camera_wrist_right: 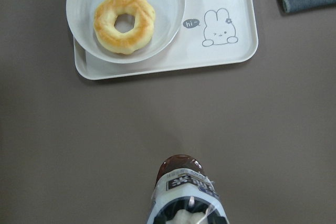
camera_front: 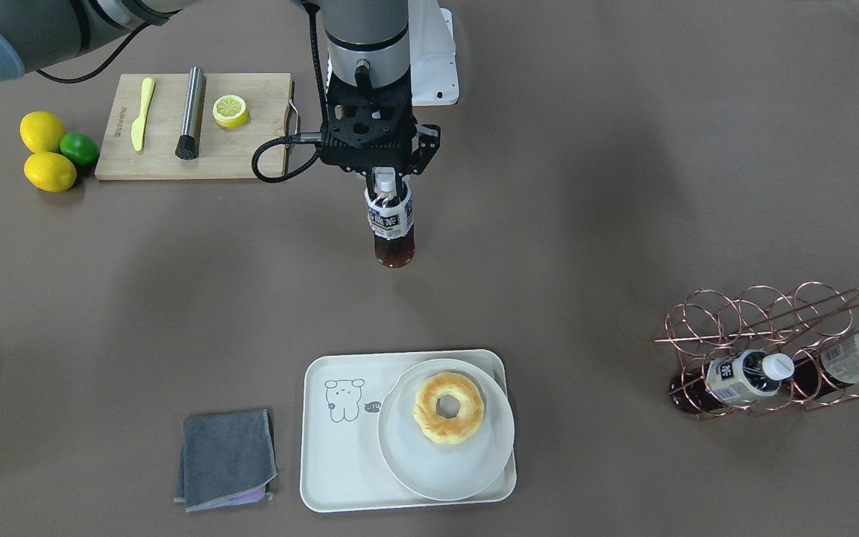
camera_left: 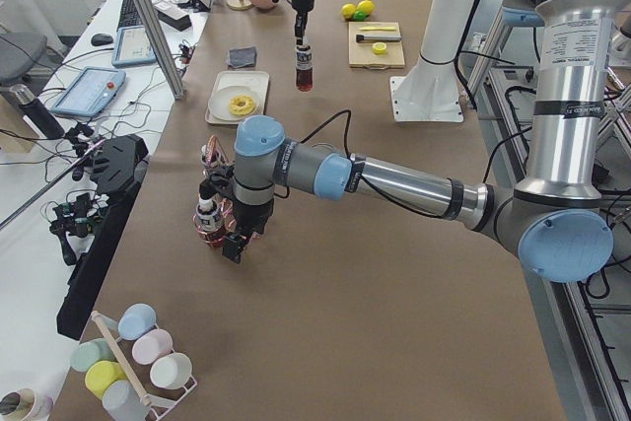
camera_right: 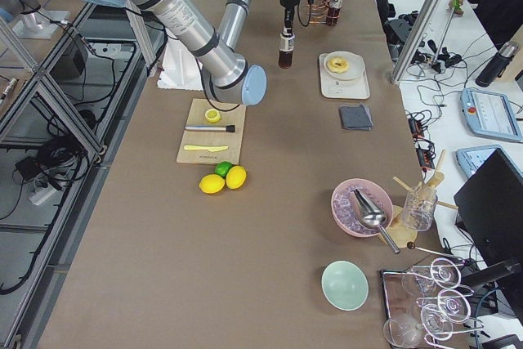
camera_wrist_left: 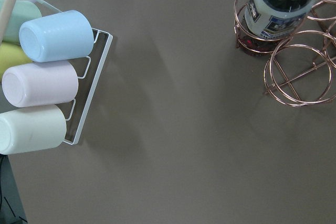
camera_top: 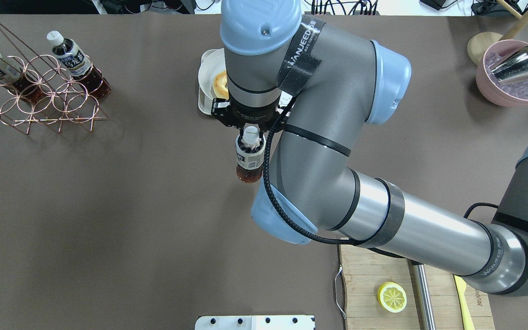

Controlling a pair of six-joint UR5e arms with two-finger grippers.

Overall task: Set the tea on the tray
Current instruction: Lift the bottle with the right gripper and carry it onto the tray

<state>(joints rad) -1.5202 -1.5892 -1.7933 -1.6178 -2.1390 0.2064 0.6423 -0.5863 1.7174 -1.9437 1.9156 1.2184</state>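
Note:
My right gripper (camera_front: 388,192) is shut on the neck of the tea bottle (camera_front: 392,224), which hangs upright in the air over the middle of the table; the gripper also shows in the overhead view (camera_top: 251,143). In the right wrist view the bottle (camera_wrist_right: 185,190) is short of the cream tray (camera_wrist_right: 223,56) with its cartoon drawing. The tray (camera_front: 340,455) lies at the table's operator side. My left gripper (camera_left: 235,242) hangs by the copper rack (camera_left: 209,224); I cannot tell if it is open or shut.
A white plate (camera_front: 407,462) with a doughnut (camera_front: 448,409) fills the tray's half away from the drawing. Two near-alike bottles stand in the copper rack (camera_front: 772,328). A grey cloth (camera_front: 227,459) lies beside the tray. A cutting board (camera_front: 168,153), lemons and a lime sit near the robot.

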